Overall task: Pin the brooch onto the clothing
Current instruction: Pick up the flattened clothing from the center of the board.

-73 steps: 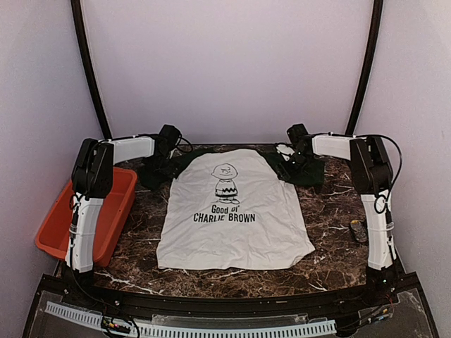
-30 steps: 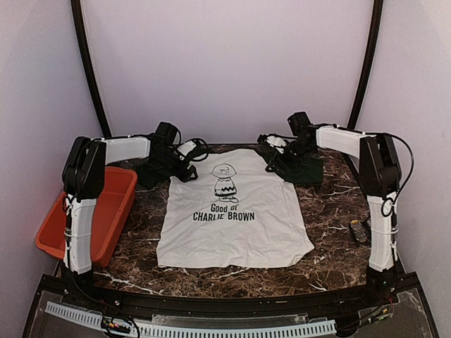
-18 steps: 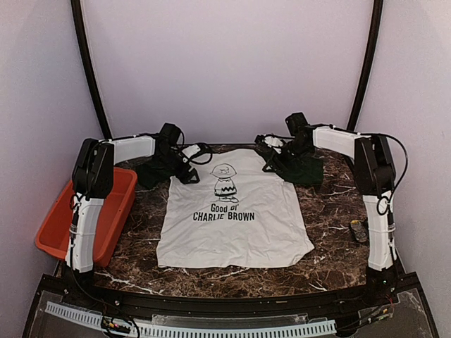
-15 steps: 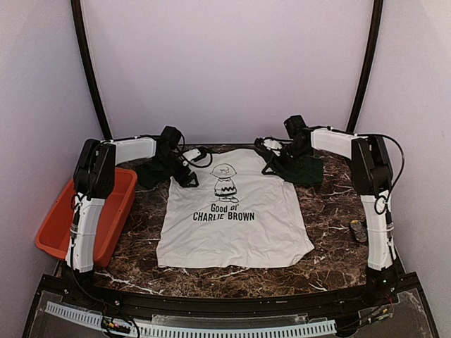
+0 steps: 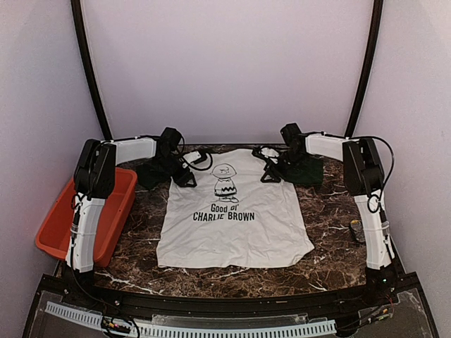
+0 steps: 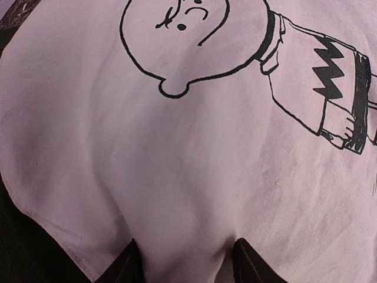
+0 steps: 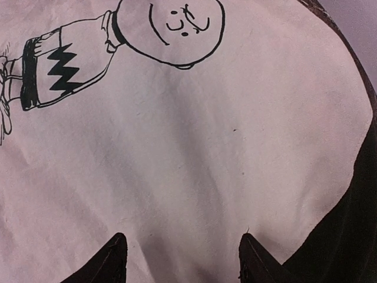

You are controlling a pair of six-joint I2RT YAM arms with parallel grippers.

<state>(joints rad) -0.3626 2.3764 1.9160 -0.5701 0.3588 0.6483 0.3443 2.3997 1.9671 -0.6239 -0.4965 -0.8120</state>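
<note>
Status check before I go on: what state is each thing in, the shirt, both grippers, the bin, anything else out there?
T-shirt: spread flat, print up, no brooch visible on it.
Left gripper: open, tips on the shirt, a fabric ridge between them.
Right gripper: open, tips on the shirt, fabric in soft folds between them.
Orange bin: upright, left of the shirt.
Small dark item: lying loose by the right arm's base, untouched.

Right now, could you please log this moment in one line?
left gripper: astride T-shirt fold, grip unclear | right gripper: open, on chest
</note>
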